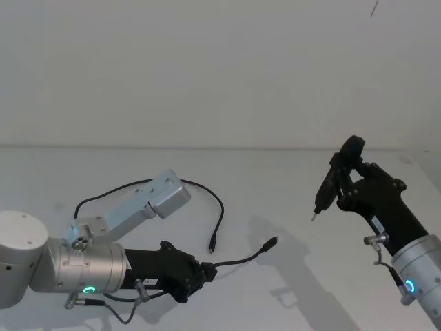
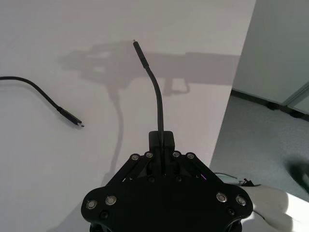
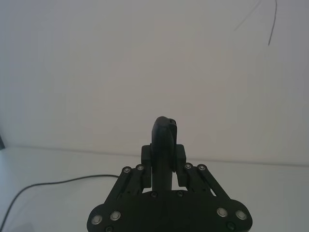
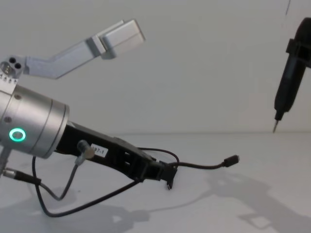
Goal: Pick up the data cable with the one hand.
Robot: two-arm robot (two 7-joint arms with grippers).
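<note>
The data cable (image 1: 242, 260) is a thin black cord on the white table. My left gripper (image 1: 205, 271), long and black on a silver cylinder with a green ring, is shut on it a short way from one plug (image 1: 273, 241). That plug (image 2: 135, 43) sticks out past the fingers (image 2: 155, 140), lifted off the table in the chest view (image 4: 232, 159). The cable's other plug (image 1: 213, 245) lies on the table, and the cord loops back behind the arm. My right gripper (image 1: 342, 187) hangs raised at the right, shut on a slim black tool (image 3: 164, 133) with a metal pin tip (image 4: 274, 128).
A silver bracket (image 1: 167, 194) on the left arm stands over part of the cable loop. A thin grey wire (image 4: 53, 194) hangs under the left wrist. The table's right edge (image 2: 227, 121) drops to the floor. A white wall (image 1: 220, 69) closes the back.
</note>
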